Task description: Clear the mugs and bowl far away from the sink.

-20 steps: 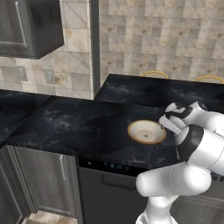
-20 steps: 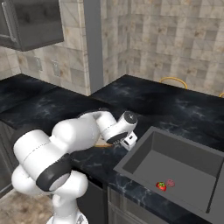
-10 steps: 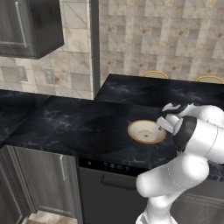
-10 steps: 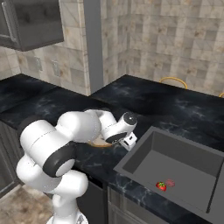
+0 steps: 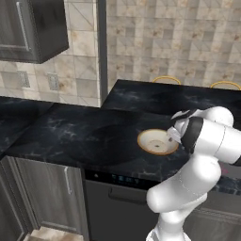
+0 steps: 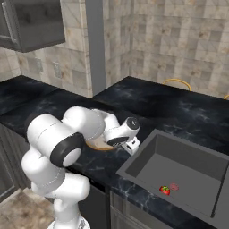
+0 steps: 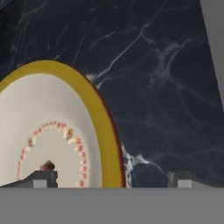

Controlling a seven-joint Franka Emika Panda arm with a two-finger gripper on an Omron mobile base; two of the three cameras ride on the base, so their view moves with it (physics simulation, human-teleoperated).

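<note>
Claw [image 7: 109, 178] is spread wide with nothing gripped, low over the black marble counter [image 5: 84, 136]. You see one fingertip [image 7: 41, 178] over the bowl [image 7: 52, 131] interior and the other past its yellow rim, above bare counter, so the rim sits between the jaws. Whether a tip touches the bowl, you can't tell. Bowl [image 5: 157, 141] lies flat right under the claw [image 5: 173, 134]. Sink [image 6: 179, 167] starts just beside the claw [image 6: 129, 143], on the side away from the bowl [image 6: 99, 144]; a small red item [image 6: 165, 190] lies on its floor.
</note>
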